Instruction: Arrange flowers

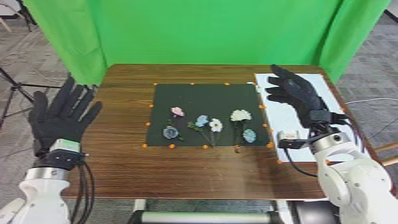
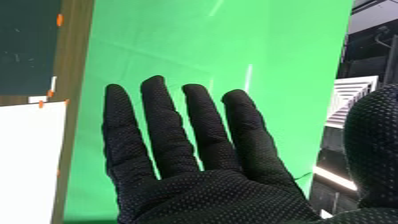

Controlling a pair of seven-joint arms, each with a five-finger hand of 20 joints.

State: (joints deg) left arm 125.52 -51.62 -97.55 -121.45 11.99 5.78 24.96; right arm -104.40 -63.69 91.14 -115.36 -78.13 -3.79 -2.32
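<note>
Evidently the flowers (image 1: pixel 216 125) lie spread out on the dark mat (image 1: pixel 195 95) that carries them, I'd judge so each can be picked singly, while I have my right hand (image 1: pixel 302 92) open and empty above the white sheet (image 1: pixel 277 117) and my left hand (image 1: pixel 62 120) open, well apart from the blooms.

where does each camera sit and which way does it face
Head view: on the robot's head, looking forward and down at the table; both arms show, with left hand and right hand.
Right wrist view: on the right arm's wrist, looking along that hand's palm and fingers toward the green backdrop.
Shared: the right hand, green backdrop, dark mat and white sheet.
</note>
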